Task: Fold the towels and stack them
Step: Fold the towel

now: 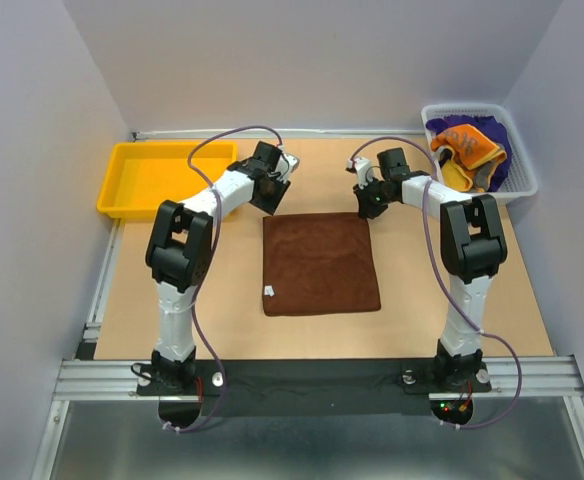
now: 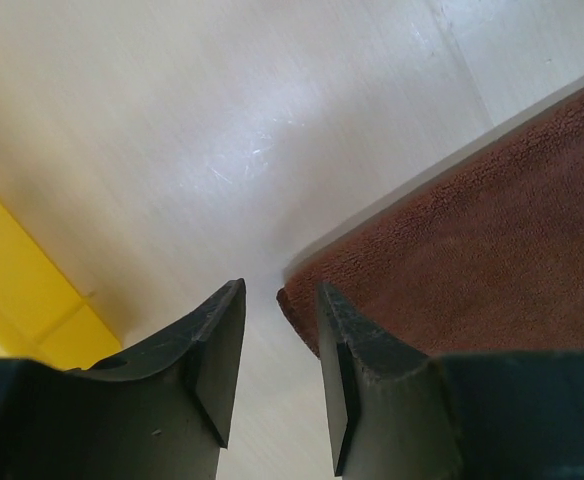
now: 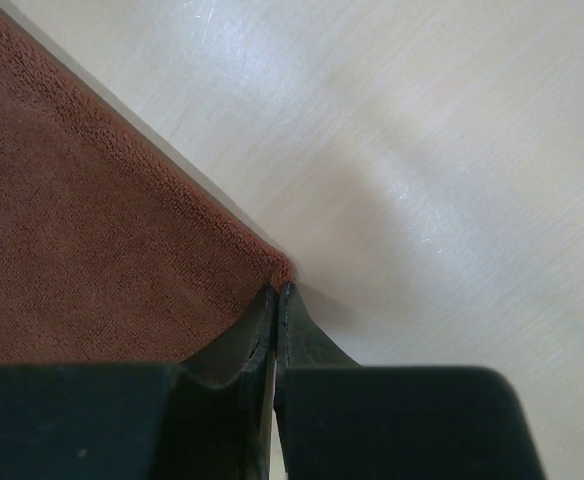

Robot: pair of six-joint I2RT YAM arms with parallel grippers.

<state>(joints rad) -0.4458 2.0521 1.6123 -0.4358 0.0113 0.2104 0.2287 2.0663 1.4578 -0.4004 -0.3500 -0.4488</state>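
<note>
Left gripper (image 2: 280, 292): the fingers (image 2: 212, 360) stand apart, with a strip of table showing between them. The tips are at the far-left corner of the brown towel (image 1: 320, 262). The corner lies at the mouth of the gap, close to one finger, and is not clamped.
Right gripper (image 3: 276, 292): the fingers are pressed together, with only a hairline seam between them. The tips touch the far-right corner of the brown towel. The wrist view does not show whether any cloth is caught in the seam.
Brown towel: spread flat in a single layer, roughly square, at the middle of the table (image 1: 172, 310) between the two arms.
White tag (image 1: 269, 291): on the brown towel's left edge, near its near-left corner.
Yellow tray (image 1: 157, 178): beyond and to the left of the brown towel, well apart from it.
White basket (image 1: 524, 160): beyond and to the right of the brown towel, well apart from it.
Orange towel (image 1: 464, 150): crumpled in the white basket, yellow edge showing.
Purple towel (image 1: 482, 128): bunched in the white basket, behind and under the orange towel.
</note>
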